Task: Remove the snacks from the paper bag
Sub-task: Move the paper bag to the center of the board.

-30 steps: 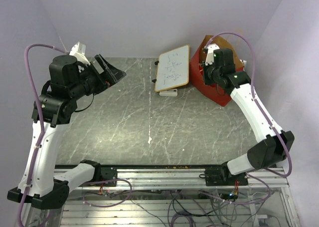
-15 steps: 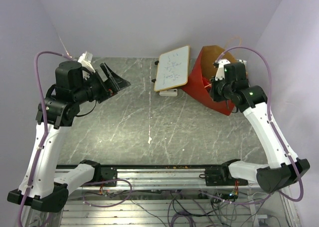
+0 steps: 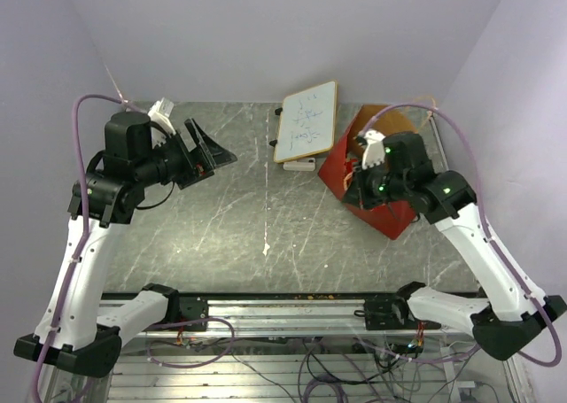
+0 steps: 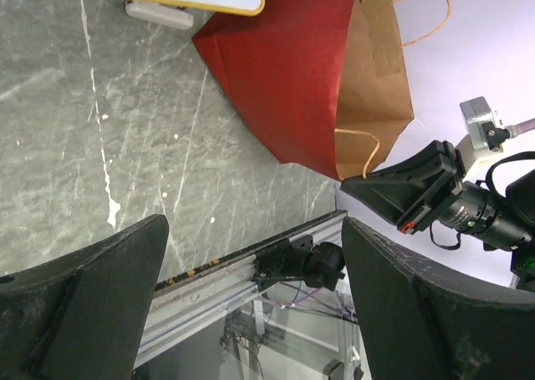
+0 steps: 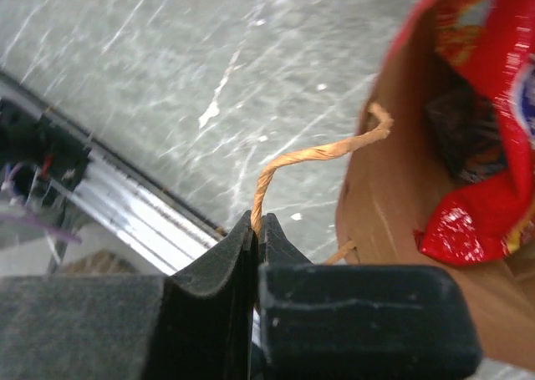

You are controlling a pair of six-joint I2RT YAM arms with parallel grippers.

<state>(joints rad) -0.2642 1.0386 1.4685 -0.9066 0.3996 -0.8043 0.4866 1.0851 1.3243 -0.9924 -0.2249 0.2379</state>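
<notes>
Pinching the bag (image 3: 338, 168) handle (image 5: 309, 157) in the closed right gripper (image 5: 255, 230), tilting the bag; holding the left gripper (image 4: 255, 267) open, apart. Next: probably letting go of the handle.

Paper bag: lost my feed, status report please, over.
Right gripper shut on handle. Left gripper open, empty. Paper bag tilted, red packet inside. Nothing blocking its mouth.

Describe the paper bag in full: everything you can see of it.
The brown kraft paper bag with red outer faces leans tilted at the table's far right, its lower end on the grey marbled tabletop, mouth open. Its inside is plain brown. One twisted paper loop handle is pinched between the right gripper's shut fingers; the other handle hangs free. A crinkly red snack packet lies inside.
</notes>
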